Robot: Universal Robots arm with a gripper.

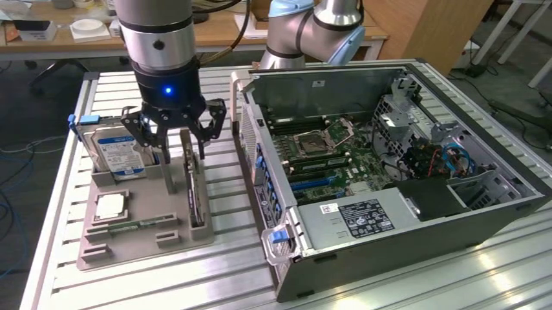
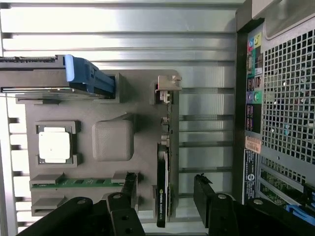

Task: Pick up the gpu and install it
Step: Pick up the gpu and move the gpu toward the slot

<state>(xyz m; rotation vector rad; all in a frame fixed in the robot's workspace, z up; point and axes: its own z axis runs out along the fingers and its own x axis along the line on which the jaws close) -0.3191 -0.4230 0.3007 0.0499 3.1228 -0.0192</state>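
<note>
GPU stands on edge in a slot of the grey holder tray, beside the open computer case — white lettering along its top edge reads NVIDIA. The gripper hangs right over it, jaws spread wide, one finger on either side of the card, gripping nothing. A hard drive with a blue-white label sits in the same tray — CPU and green memory stick nearby.

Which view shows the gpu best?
The wrist view: the gpu shows edge-on, full length, in line with the open end effector. The exterior view shows it standing upright in the holder, by the end effector.
</note>
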